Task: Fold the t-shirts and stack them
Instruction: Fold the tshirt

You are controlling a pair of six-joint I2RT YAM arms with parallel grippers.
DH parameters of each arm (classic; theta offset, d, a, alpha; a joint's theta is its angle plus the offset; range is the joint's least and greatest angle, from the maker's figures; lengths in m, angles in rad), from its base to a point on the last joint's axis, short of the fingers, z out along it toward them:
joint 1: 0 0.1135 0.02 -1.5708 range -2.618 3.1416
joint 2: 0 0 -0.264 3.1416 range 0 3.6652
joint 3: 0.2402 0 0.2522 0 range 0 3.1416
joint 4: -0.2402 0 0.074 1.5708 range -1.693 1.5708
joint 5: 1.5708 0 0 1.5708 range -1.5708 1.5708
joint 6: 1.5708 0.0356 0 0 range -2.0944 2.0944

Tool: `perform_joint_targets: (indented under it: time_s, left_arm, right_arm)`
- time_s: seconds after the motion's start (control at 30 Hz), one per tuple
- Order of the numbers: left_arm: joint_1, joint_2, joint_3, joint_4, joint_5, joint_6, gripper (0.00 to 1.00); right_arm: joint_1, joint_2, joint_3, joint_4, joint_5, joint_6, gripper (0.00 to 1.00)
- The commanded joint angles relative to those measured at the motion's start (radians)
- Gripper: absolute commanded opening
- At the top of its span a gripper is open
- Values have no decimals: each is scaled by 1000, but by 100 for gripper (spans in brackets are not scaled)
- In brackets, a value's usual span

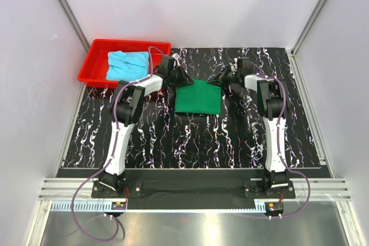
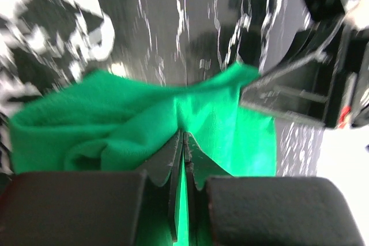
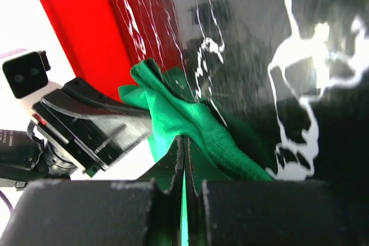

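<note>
Green t-shirt (image 1: 198,97) in left claw (image 2: 183,137), right claw (image 3: 184,143); cyan t-shirt (image 1: 127,64) overhead only.

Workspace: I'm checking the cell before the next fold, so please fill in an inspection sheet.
Surface: black marbled table, flat.
Job's things: green shirt folded mid-table; blue shirt crumpled in the red tray, far left.
Clutter: nothing seen.
Grippers: left gripper and right gripper each shut on the green shirt's far edge.
Cables: purple cables run along both arms and loop at the bases.
Surroundings: white walls, metal rails.
</note>
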Motion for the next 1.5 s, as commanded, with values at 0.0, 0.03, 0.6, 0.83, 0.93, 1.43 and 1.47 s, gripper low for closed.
perform_joint_targets:
  time_s: [0.0,0.03,0.6,0.83,0.93,1.43,1.47]
  left_arm:
    - [40,23,53,85,-77,-64,7]
    - [45,25,48,76,-111,-86,7]
    - [48,82,198,-190,-191,36,6]
    - [25,11,304,-298,-176,123,37]
    - [11,-53,342,-364,-185,153,53]
    - [-52,-541,64,-529,-107,193,67]
    - [-68,-622,25,-539,-108,205,67]
  right_arm:
    - [-5,16,33,103,41,37,0]
    - [-8,16,27,112,70,41,0]
    - [-71,73,125,-182,250,3,8]
    - [-93,51,407,-631,362,-346,29]
    - [-100,-1,485,-742,422,-462,56]
    - [-114,-10,291,-640,46,-654,89]
    - [-113,13,297,-632,29,-646,88]
